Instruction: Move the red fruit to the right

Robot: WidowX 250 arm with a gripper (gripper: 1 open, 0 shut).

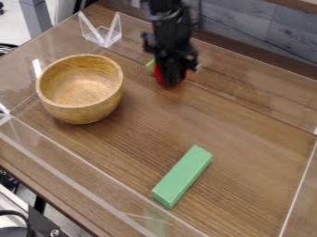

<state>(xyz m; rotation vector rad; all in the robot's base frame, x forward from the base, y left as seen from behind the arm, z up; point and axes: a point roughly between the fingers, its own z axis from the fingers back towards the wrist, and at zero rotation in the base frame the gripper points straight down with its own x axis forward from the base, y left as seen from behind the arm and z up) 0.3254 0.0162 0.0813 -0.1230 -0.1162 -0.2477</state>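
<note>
Camera view: the gripper (170, 76) points straight down over the far middle of the desk (235, 130); its jaws are not closed on the red fruit (164, 72), whose red body and a bit of green show beside and behind the black fingers (177, 68); the fruit sits just right of the wooden bowl (80, 88); a green block (183, 175) lies well apart, near the front edge.
</note>
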